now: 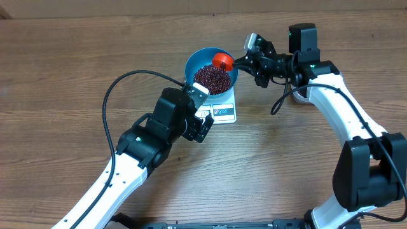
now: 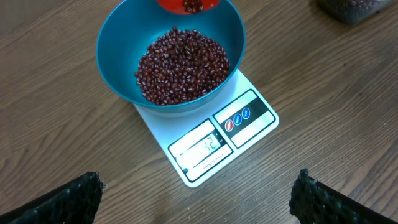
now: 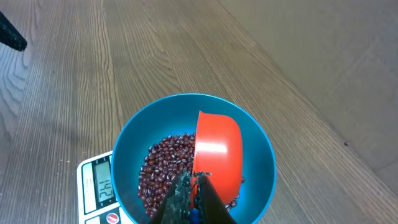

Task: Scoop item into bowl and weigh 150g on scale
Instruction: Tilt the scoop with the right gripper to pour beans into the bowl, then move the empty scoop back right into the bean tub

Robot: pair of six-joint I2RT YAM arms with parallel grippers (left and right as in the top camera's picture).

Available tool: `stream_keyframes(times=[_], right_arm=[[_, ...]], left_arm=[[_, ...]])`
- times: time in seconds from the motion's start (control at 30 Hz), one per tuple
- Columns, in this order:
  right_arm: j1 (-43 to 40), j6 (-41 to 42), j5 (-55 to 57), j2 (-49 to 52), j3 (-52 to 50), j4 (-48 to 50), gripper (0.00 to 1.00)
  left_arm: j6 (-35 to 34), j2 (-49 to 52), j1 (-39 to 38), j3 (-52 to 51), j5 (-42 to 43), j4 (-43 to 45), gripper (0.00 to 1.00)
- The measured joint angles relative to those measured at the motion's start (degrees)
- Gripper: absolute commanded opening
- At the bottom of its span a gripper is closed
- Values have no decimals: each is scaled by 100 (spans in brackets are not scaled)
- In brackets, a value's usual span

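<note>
The blue bowl [image 1: 194, 63] stands on the white scale [image 1: 224, 112], holding a heap of dark red beans [image 1: 212, 77]. My right gripper [image 1: 245, 62] is shut on the handle of an orange-red scoop [image 1: 222, 61], which hangs tipped over the bowl's far side. In the right wrist view the scoop [image 3: 217, 152] stands on edge above the beans [image 3: 165, 165], inside the bowl [image 3: 261, 149], with my gripper [image 3: 196, 186] pinching its handle. My left gripper [image 2: 196, 196] is open and empty over the display end of the scale, just short of the bowl [image 2: 118, 56].
A clear tub [image 2: 354, 9] with more beans shows at the top right of the left wrist view. The left arm's black cable [image 1: 114, 95] loops over the table left of the bowl. Bare wood surrounds the scale.
</note>
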Motion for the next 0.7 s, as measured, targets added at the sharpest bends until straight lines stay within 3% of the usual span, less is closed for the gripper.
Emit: stream_keyframes(times=[0.7], right_arm=[[0,-813,4,0,0,63,4]], left_arm=[[0,0,0,0,0,0,99]])
